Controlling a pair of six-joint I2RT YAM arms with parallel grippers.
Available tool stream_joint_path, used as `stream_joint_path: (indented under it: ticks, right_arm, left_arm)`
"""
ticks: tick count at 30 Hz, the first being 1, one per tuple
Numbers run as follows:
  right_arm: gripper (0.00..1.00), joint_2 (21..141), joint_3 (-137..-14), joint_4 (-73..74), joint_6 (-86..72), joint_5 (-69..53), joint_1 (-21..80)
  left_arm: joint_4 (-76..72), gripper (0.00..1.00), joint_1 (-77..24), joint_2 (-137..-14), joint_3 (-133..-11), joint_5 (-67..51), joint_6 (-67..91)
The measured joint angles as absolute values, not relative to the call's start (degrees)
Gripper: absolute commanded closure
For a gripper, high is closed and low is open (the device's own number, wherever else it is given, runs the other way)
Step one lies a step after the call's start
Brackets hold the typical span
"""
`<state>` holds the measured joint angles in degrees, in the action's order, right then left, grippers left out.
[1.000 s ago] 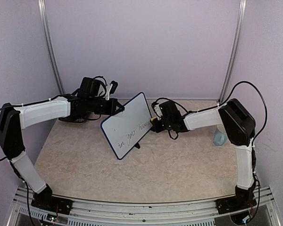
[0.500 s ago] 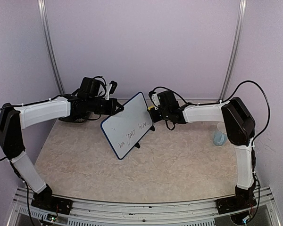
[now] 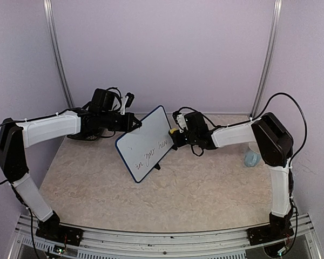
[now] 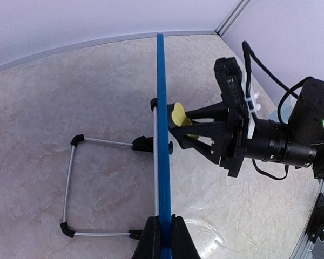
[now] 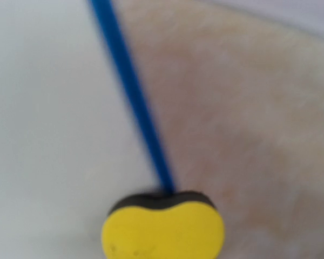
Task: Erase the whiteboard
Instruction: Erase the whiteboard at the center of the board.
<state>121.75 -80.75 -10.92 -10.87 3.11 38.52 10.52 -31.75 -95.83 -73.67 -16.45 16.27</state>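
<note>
Gripping yellow sponge [image 5: 163,233], right tool [image 3: 174,133] now sits at 3 o'clock edge of whiteboard [image 3: 146,144]; left tool [image 3: 136,125] clamps its frame [image 4: 161,108]. Writing: perhaps "in your hea…".

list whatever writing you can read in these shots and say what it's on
"in your hea...": dark handwriting across the face of the whiteboard, seen in the top view. The first two words read fairly well. The last word is small and its ending cannot be made out.
Nothing else can be read: the yellow sponge is plain, and neither wrist view shows any writing.
</note>
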Motion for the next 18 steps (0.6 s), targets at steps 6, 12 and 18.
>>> stream_joint_path:
  ticks: [6, 12, 18]
  right_arm:
    - [1.0, 121.2, -74.5, -16.2, -13.9, -5.6, 38.4]
    - [1.0, 120.7, -70.9, -22.3, -19.0, -15.4, 38.5]
    - [1.0, 120.7, -70.0, -25.6, -22.8, -21.0, 39.5]
  left_arm:
    - [10.5, 1.0, -31.7, -95.8, -73.6, -16.5, 16.2]
    - [10.5, 1.0, -31.7, -95.8, -73.6, -16.5, 16.2]
    - [10.6, 1.0, -31.7, -95.7, -73.6, -16.6, 16.2]
